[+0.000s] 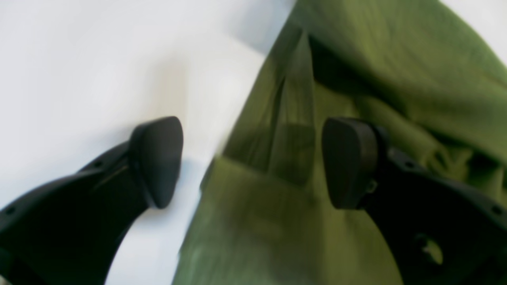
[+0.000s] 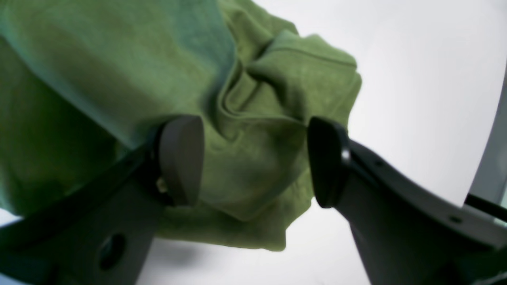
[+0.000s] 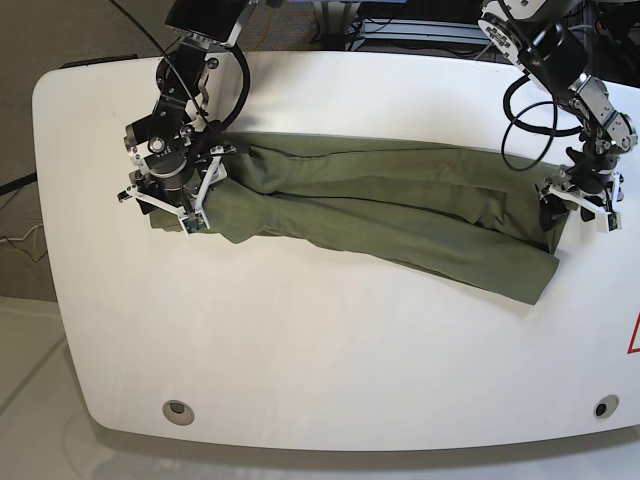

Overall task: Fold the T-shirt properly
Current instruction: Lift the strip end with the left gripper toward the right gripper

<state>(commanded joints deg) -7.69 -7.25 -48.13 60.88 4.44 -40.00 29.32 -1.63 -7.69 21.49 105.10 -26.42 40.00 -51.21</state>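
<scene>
The olive-green T-shirt [image 3: 380, 215] lies as a long, crumpled band across the white table, left to right. My right gripper [image 3: 165, 205] is over its bunched left end. In the right wrist view, the gripper [image 2: 255, 160] is open with a wad of cloth [image 2: 119, 59] between its fingers. My left gripper [image 3: 577, 208] is at the shirt's right end. In the blurred left wrist view, the gripper [image 1: 253, 162] is open and straddles the cloth's edge [image 1: 396, 51], with one finger over bare table and the other over the shirt.
The white table [image 3: 320, 360] has rounded corners and two round holes near its front edge, one at the left [image 3: 178, 410] and one at the right [image 3: 601, 408]. Black cables [image 3: 525, 100] hang by the arm at the back right. Floor lies beyond the table's edges.
</scene>
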